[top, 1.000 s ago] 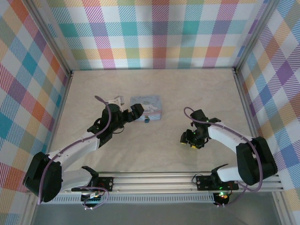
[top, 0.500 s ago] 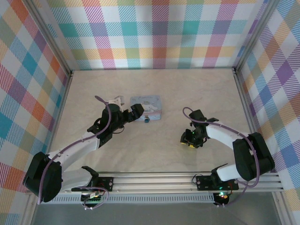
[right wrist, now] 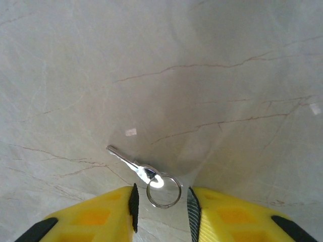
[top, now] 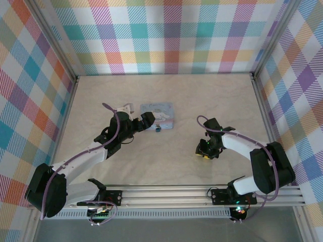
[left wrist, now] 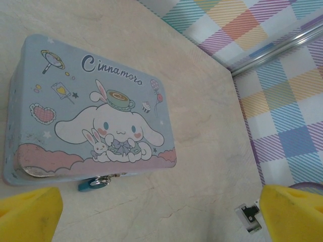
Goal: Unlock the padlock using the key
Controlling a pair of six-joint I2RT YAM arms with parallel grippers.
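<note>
The tiny silvery key lies flat on the marble table with its ring between the yellow fingers of my right gripper. A gap shows on each side of the ring, so the jaws are open and narrow. That gripper is low on the table at right centre. The dark blue padlock hangs at the near edge of the pale blue cartoon tin, with its silvery shackle through the clasp. My left gripper is wide open just short of the padlock.
The tin sits mid-table, left of centre. Checked walls with metal rails close the table on three sides. A small white and black part of my right arm shows beyond the left gripper's right finger.
My right gripper's jaws have narrowed around the key's ring. The left arm and the tin have stayed still.
</note>
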